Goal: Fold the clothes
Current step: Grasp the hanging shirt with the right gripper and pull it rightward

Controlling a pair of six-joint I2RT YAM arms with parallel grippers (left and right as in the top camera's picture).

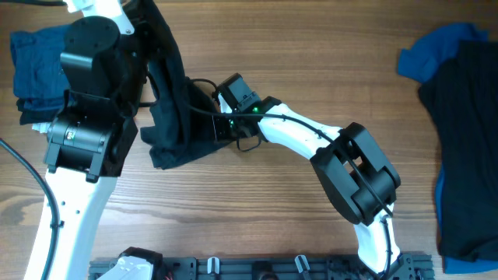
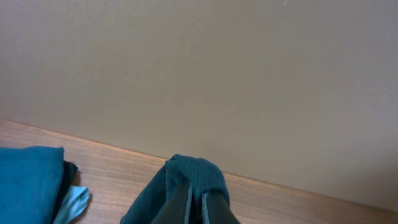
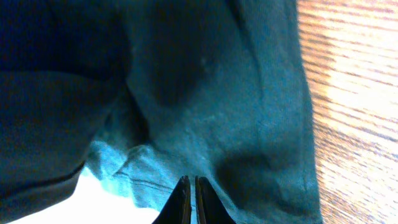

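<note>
- 2 arms on one garment: I have the left arm (image 1: 85,93) and right arm (image 1: 350,167) both at the navy shirt (image 1: 175,93).
- Left jaws: narrow, closed on a bunched fold of the shirt. Fold sits over the tips in wrist view, lifted off the bench (image 1: 311,47).
- Right jaws: pinched together on the shirt's right edge. Cloth fills the wrist view and creases run to the tips.
- Shirt pos: centre-left of bench, btwn the arms. Upper part hangs from the left arm, lower end crumpled on the wood.
- Blue folded stack (image 1: 35,54): far left rear, partly under the left arm, apart from the shirt.
- Pile of blue + dark garments (image 1: 459,117): right edge, well apart from both arms.
</note>
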